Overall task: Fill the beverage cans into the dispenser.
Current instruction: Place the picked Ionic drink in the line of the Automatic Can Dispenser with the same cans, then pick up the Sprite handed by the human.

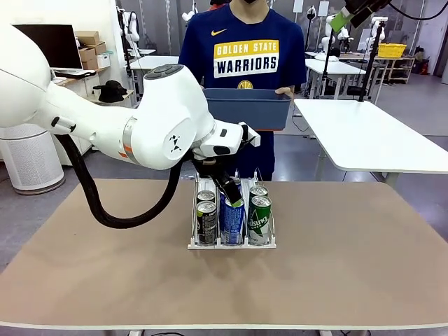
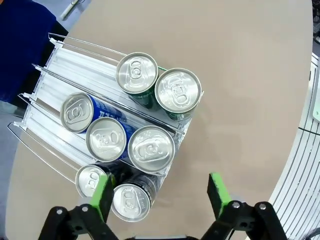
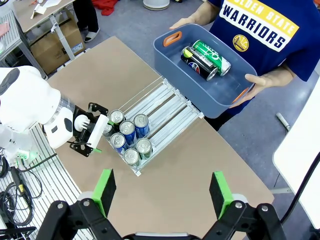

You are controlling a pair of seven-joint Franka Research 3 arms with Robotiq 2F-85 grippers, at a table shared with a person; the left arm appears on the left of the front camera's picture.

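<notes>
Your left fingers (image 2: 103, 194) sat released over the dispenser (image 2: 75, 65); right fingers (image 3: 106, 189) released too. Spare cans (image 3: 199, 62) lay flat in the person's bin (image 3: 172, 64), beyond the dispenser, near the middle.

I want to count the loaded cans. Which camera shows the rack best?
The left wrist view: it looks down onto the dispenser, so its three lanes and seven can tops show. The front view shows it from low, front cans hiding rear ones, the left arm covering part. The right wrist view shows it nearly whole but small.
</notes>
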